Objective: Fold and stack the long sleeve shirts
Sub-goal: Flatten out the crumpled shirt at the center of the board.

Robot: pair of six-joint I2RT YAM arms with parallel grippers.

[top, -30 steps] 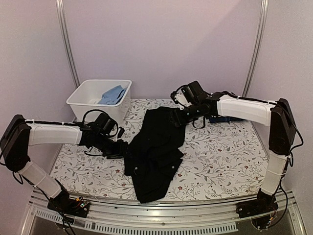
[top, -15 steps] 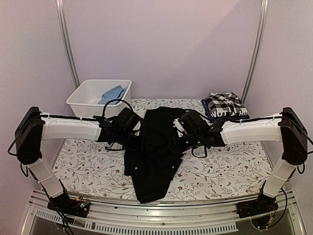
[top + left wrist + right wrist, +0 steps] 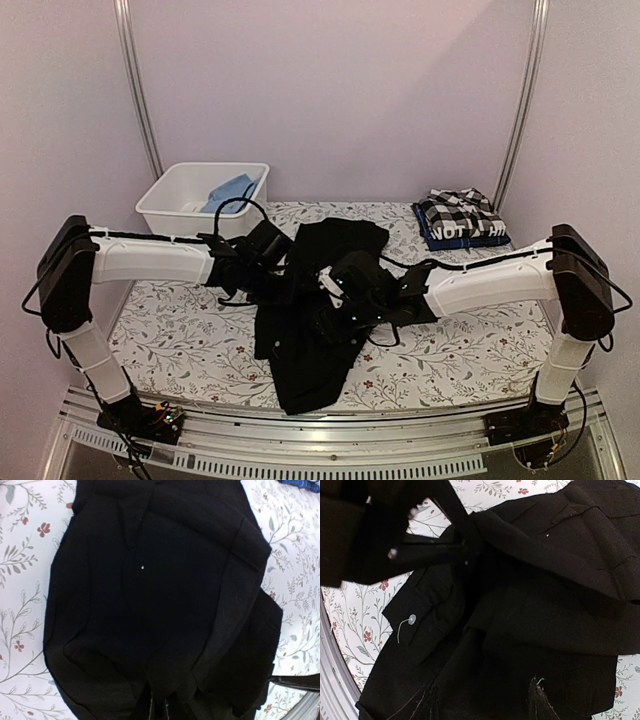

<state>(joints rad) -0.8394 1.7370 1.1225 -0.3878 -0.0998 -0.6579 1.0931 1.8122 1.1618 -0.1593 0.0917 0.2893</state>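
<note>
Black collared shirt (image 3: 310, 375): crumpled, middle of floral table (image 3: 470, 330), between both arms. Left gripper (image 3: 157, 706): fingers pressed together on a bunched fold of it. Right gripper (image 3: 482, 702): fingers spread wide over the cloth. Checked shirt (image 3: 458, 210): folded, stacked with lettered shirt (image 3: 465, 233), far right corner.

Fingertips of the left end effector (image 3: 158, 706) blur into black shirt (image 3: 160, 605).

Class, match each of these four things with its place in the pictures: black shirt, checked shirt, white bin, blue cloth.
Things:
1 black shirt
2 checked shirt
3 white bin
4 blue cloth

Places:
A inside the bin
B far right corner of the table
C spread over the middle of the table
D far left corner of the table

Pairs: 1-C, 2-B, 3-D, 4-A
</note>
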